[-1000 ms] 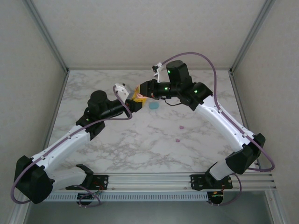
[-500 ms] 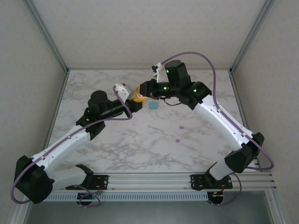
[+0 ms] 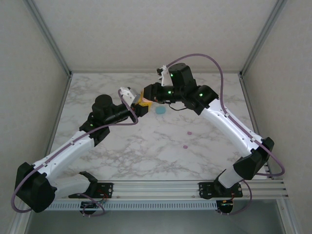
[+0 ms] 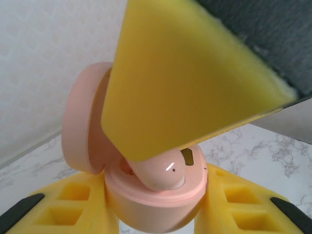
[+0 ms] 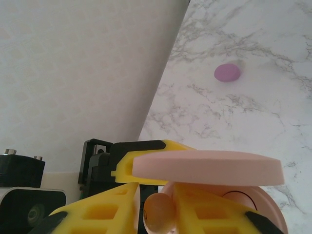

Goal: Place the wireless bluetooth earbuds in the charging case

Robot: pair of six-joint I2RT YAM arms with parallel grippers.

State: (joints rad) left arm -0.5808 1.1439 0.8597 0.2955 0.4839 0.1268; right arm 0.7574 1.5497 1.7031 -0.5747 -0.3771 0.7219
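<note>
**A:** Both arms meet above the far middle of the white marble table (image 3: 122, 151). The left gripper (image 3: 139, 107) has its yellow foam fingers (image 4: 258, 209) clamped on the sides of a round peach plastic charging case (image 4: 151, 214), held up off the marble.

**B:** The case's lid (image 5: 207, 168) stands open, swung up on its hinge. And the right gripper (image 5: 157, 214)?

**A:** Its yellow fingers are partly open around a small glossy peach earbud (image 4: 158, 176), one on each side, tucked just under that lid. From the left wrist, the peach earbud sits nose-down in the case's well, with a right finger looming over it.

**B:** Fully seated?

**A:** Can't tell. Its rounded top stands above the rim.

**B:** Anything else on the table?

**A:** Two tiny magenta-pink nubs (image 3: 189, 132) lie on the marble, close to each other and well apart from the grippers, over towards the right arm. A teal round piece (image 3: 160, 110) lies near the grippers, on their right side.
</note>
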